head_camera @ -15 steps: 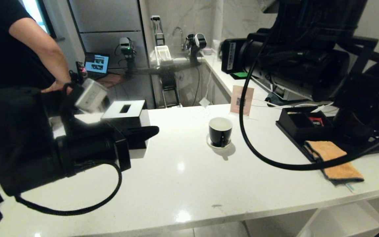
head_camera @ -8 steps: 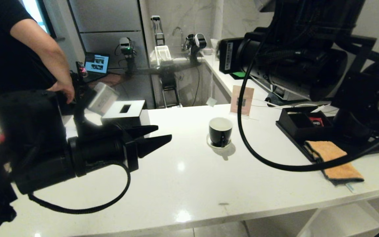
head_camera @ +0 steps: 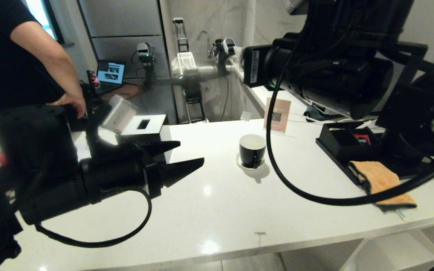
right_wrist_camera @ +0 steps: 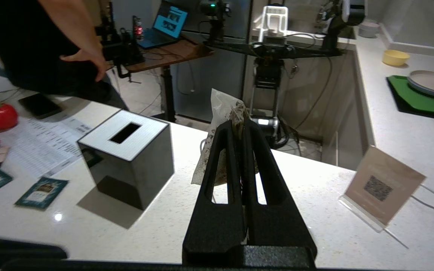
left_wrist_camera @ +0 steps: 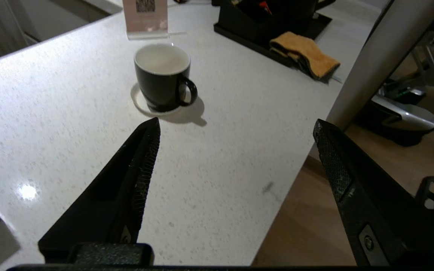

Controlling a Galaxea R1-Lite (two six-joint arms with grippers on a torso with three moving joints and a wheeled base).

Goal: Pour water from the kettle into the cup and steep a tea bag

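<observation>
The cup (head_camera: 252,149), black outside and white inside, stands on its white saucer (head_camera: 240,164) in the middle of the white counter; its handle points toward the counter's near edge. My left gripper (head_camera: 190,152) hovers to the cup's left, open and empty; in the left wrist view the gripper (left_wrist_camera: 236,124) frames bare counter just short of the cup (left_wrist_camera: 162,75). My right gripper (right_wrist_camera: 238,122) is shut on the tea bag (right_wrist_camera: 220,103), a pale pouch held in the air above the far side of the counter. The kettle is partly in view.
A box with a slotted silver top (head_camera: 143,126) stands behind my left gripper. A QR sign (head_camera: 277,114), a black compartment box (head_camera: 343,143) and an orange cloth (head_camera: 381,180) lie to the right. A person (head_camera: 13,56) stands at far left. Green sachets (right_wrist_camera: 42,192) lie near papers.
My left gripper has gone from shut to open and has moved right toward the cup. The right arm has shifted slightly left, still holding the tea bag.
</observation>
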